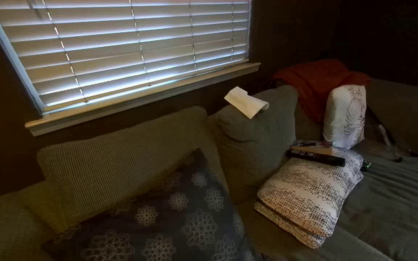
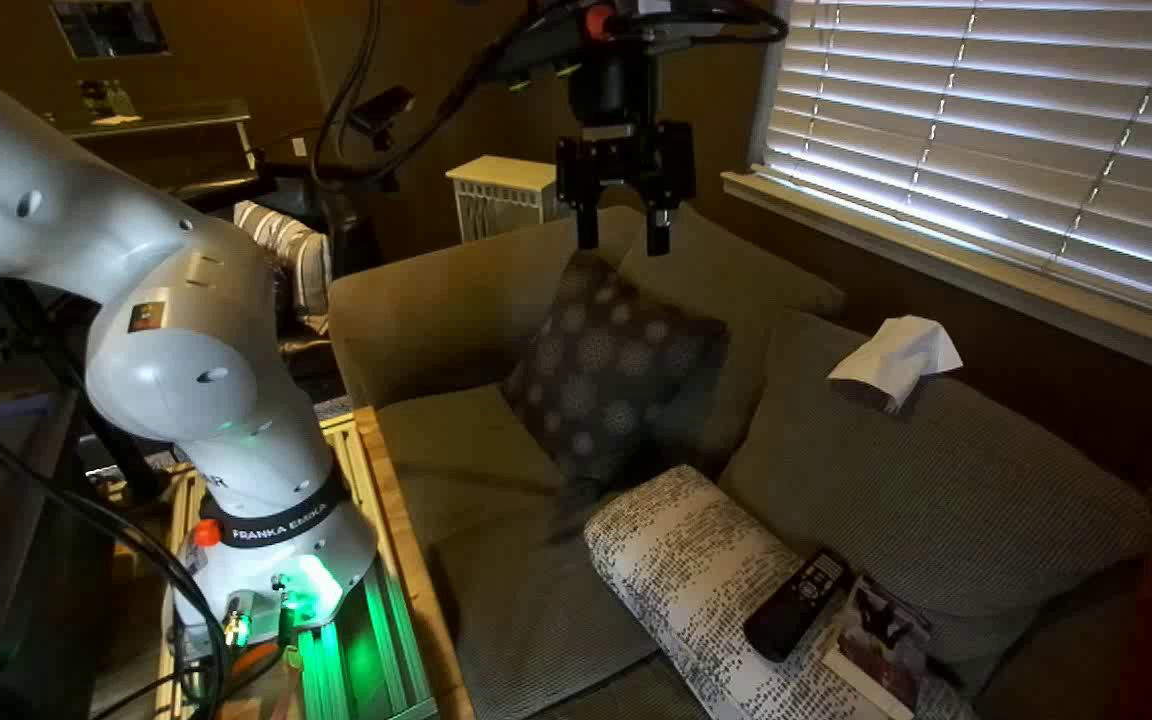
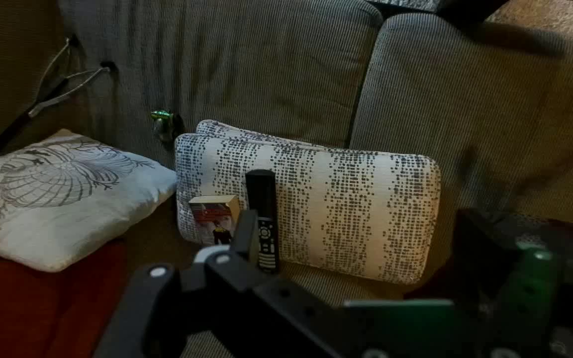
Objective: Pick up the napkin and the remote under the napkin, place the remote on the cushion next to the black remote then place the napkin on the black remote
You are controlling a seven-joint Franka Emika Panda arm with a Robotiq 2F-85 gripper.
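Note:
The napkin [image 1: 246, 103] is a creased white sheet draped over the top of a grey sofa back cushion; it also shows there in an exterior view [image 2: 898, 358]. It is out of the wrist view. Any remote under it is hidden. The off-white dotted cushion [image 1: 303, 194] lies on the sofa seat and shows in all views [image 2: 671, 530] [image 3: 351, 199]. The black remote [image 2: 798, 605] lies on this cushion, beside a small book; it also shows in the wrist view [image 3: 261, 194]. My gripper [image 2: 623, 243] is open and empty, high above the sofa, apart from everything; its spread fingers show in the wrist view [image 3: 361, 228].
The small book [image 3: 214, 214] lies on the cushion. A dark floral pillow [image 2: 606, 365] leans on the sofa back. A white shell-print pillow [image 3: 67, 184] and a red-orange cloth [image 1: 321, 78] are at the sofa's far end. A window sill [image 2: 976, 270] runs behind the napkin.

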